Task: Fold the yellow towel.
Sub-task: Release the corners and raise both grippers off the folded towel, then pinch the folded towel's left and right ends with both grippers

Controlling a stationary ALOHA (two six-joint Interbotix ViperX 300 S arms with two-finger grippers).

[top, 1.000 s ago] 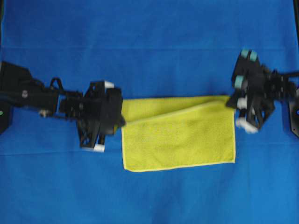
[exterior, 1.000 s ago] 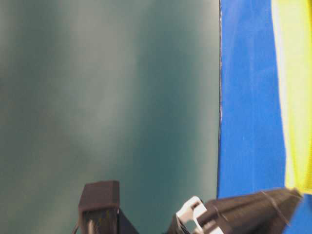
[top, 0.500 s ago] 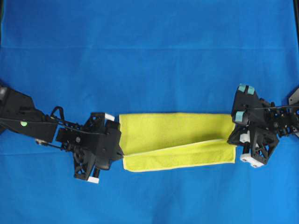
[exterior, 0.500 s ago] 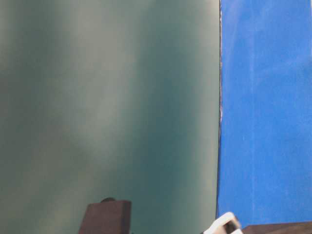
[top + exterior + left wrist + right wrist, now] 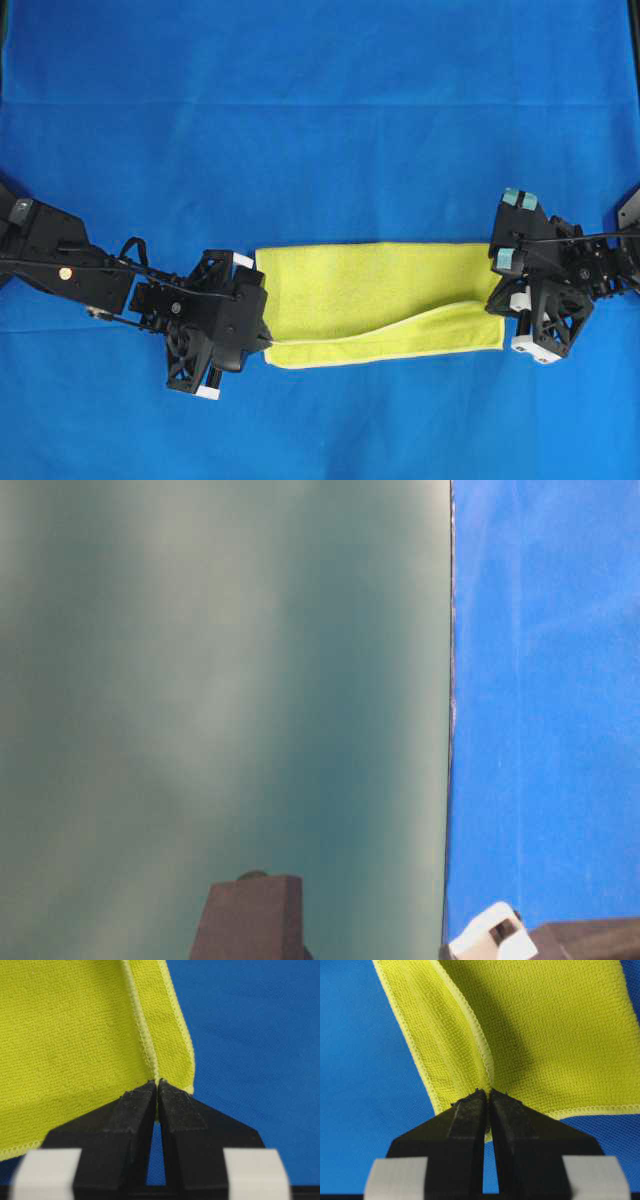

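Left gripper (image 5: 262, 338): low at the towel's left end; its black fingers (image 5: 135, 1110) are pinched together on a hemmed corner of the cloth.

Yellow towel (image 5: 375, 290): a bright yellow-green strip lying across the middle of the blue cloth (image 5: 320, 120), stretched between the two arms. The upper layer is folded toward the near edge; it stops short of that edge and leaves a strip of the lower layer showing, wider toward the right. Pale stitched hem along the borders.

Right gripper (image 5: 497, 303): at the towel's right end, fingers (image 5: 470, 1115) closed tight on the hem there.

Wrist views: up close they show the fine woven pile, the stitching, and two layers meeting at each pinch, which the overhead view blurs.

Table-level view: no towel in it, only a dull green wall (image 5: 220, 680), a band of blue cloth at the right and dark arm parts (image 5: 250, 920) along the bottom edge.

Surface: blue cloth covering everything under the arms, with a faint crease line across the far part.
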